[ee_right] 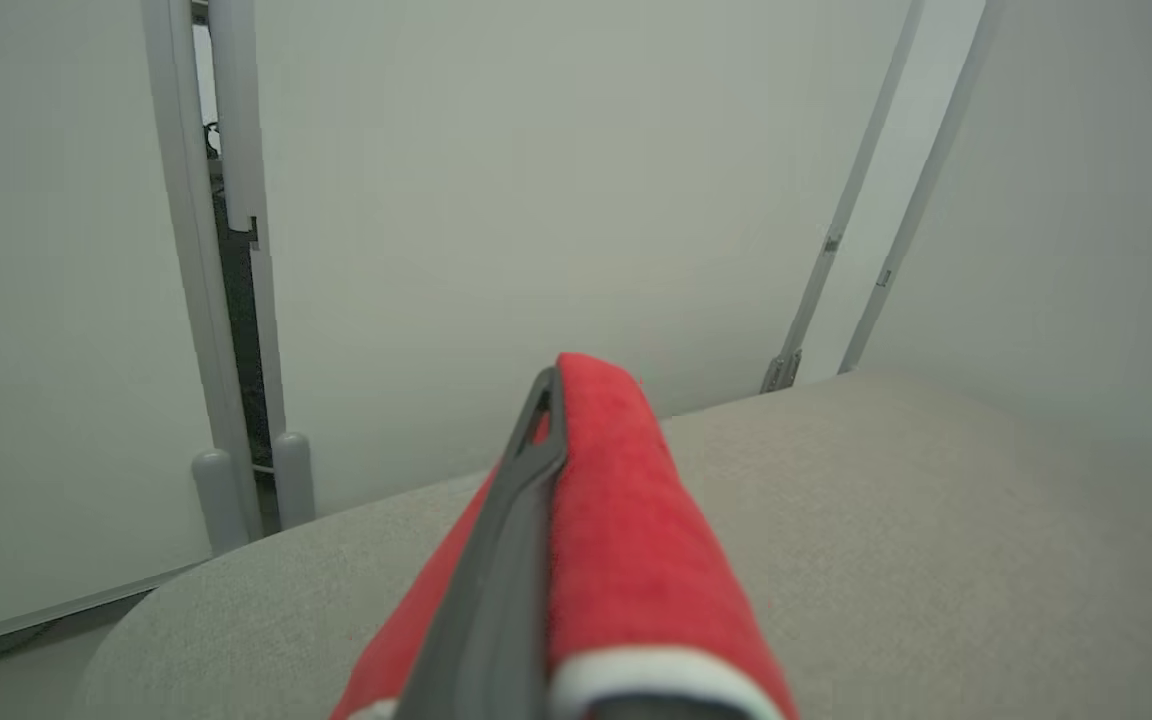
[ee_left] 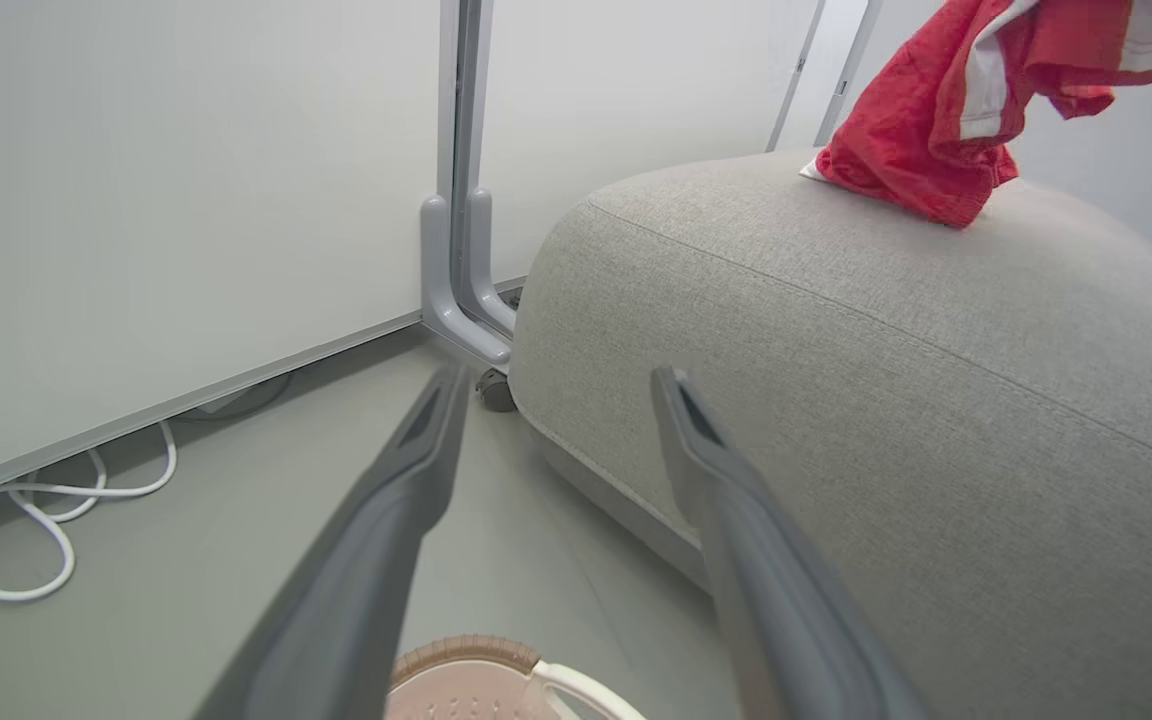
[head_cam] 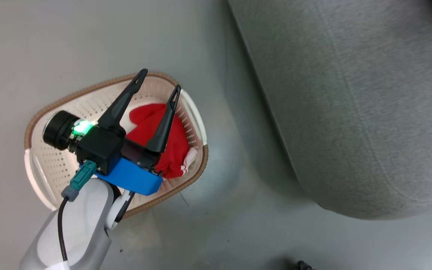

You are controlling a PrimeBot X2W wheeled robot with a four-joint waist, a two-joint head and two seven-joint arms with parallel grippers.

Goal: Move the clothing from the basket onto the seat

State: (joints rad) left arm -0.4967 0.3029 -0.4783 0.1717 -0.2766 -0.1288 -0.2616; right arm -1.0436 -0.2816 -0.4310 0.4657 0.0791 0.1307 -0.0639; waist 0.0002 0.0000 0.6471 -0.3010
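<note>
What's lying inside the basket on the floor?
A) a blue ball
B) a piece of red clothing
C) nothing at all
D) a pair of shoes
B: in the head view, red clothing with white trim lies inside the basket, beneath the open left gripper.

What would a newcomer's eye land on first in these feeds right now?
The bright red against all the grey: one red garment lies in the basket on the floor, with the open left gripper poised over it. A second red garment hangs from the right gripper, its lower end touching the top of the big grey seat.
</note>
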